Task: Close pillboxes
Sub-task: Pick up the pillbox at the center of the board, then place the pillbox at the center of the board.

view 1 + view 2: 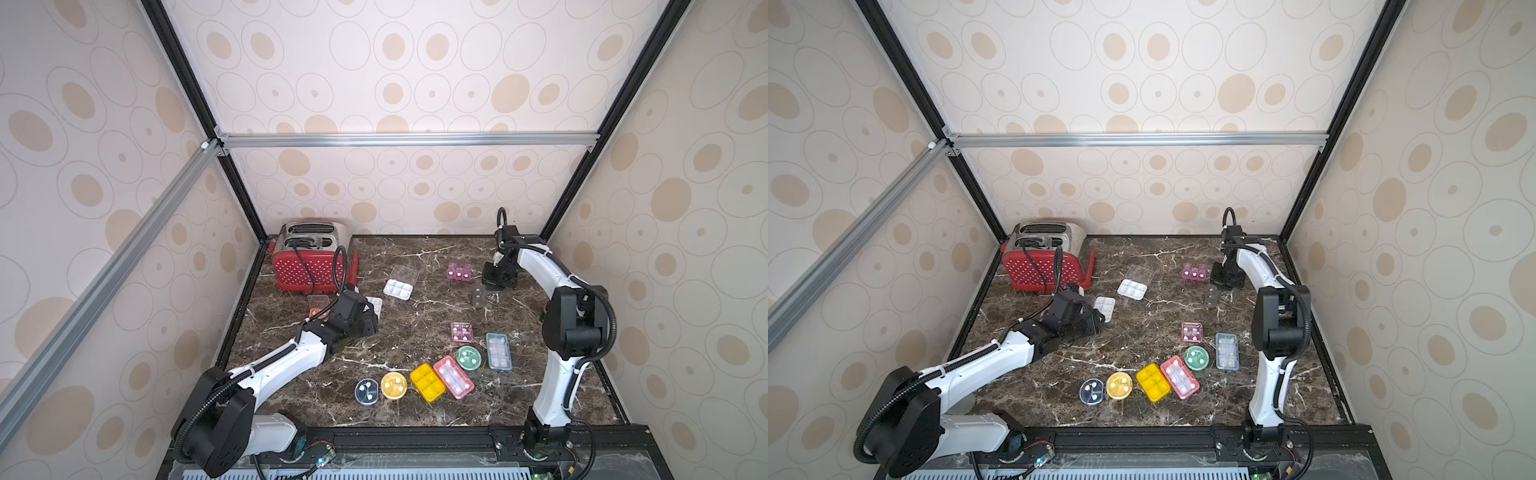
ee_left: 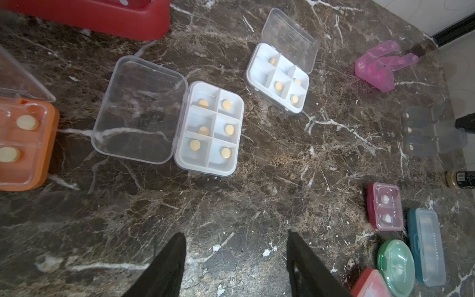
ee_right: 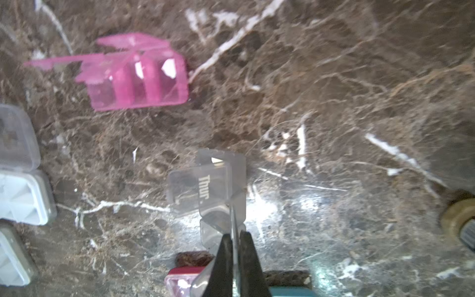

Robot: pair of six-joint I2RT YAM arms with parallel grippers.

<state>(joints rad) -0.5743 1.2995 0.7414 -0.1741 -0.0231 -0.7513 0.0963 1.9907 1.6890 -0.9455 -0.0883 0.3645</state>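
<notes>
Right of centre in both top views: smoky strip pillbox (image 1: 479, 297), directly under the right gripper (image 3: 234, 246) — touching.
Right gripper state: fingers (image 3: 221, 257) pressed together, pinching a thin clear lid flap of that box, it seems.
Long axis: roughly top-to-bottom of the frame, leading away from the fingertips; "Thur." flap stands open.
Left gripper (image 2: 236, 259): spread, empty, over bare marble tabletop (image 2: 257, 192).
Nearer arm: right.
Neighbours: pink pillbox (image 1: 459, 272) just up-left, lids up; white pillbox (image 1: 398, 289) farther left, open.
Obstruction: none judged — toaster (image 1: 309, 266) well apart.
</notes>
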